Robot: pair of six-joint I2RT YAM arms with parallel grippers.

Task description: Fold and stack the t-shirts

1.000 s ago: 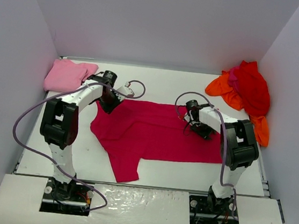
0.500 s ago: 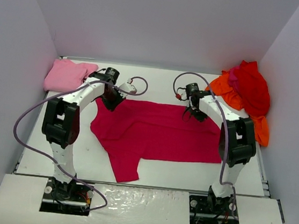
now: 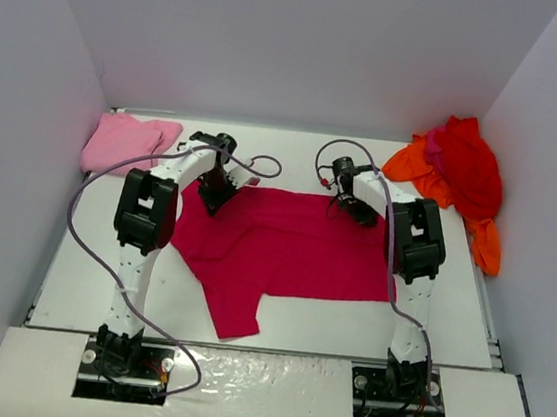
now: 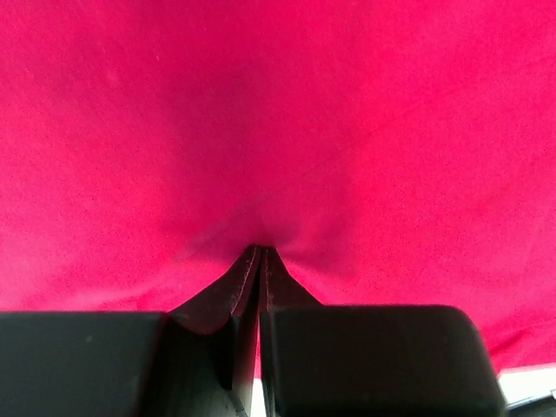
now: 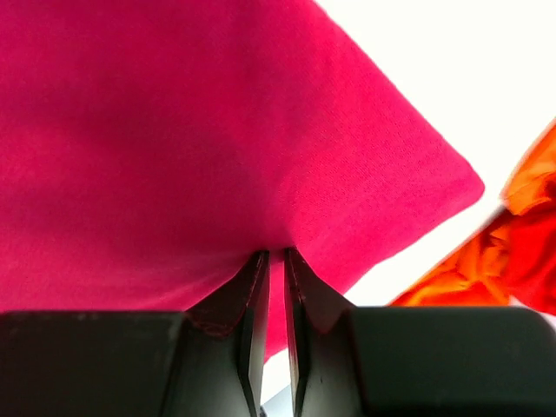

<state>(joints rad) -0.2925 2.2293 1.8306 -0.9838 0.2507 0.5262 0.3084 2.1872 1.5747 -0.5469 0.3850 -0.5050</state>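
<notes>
The right gripper [image 5: 276,254], shifted to the far edge, is now clamped on the crimson t-shirt [image 3: 294,246], as is the left gripper [image 4: 259,252], so folding is judged ready.

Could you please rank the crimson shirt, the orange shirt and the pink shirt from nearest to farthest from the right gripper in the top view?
1. Crimson shirt: pinched in the right gripper.
2. Orange shirt: far right corner.
3. Pink shirt: far left corner.
</notes>
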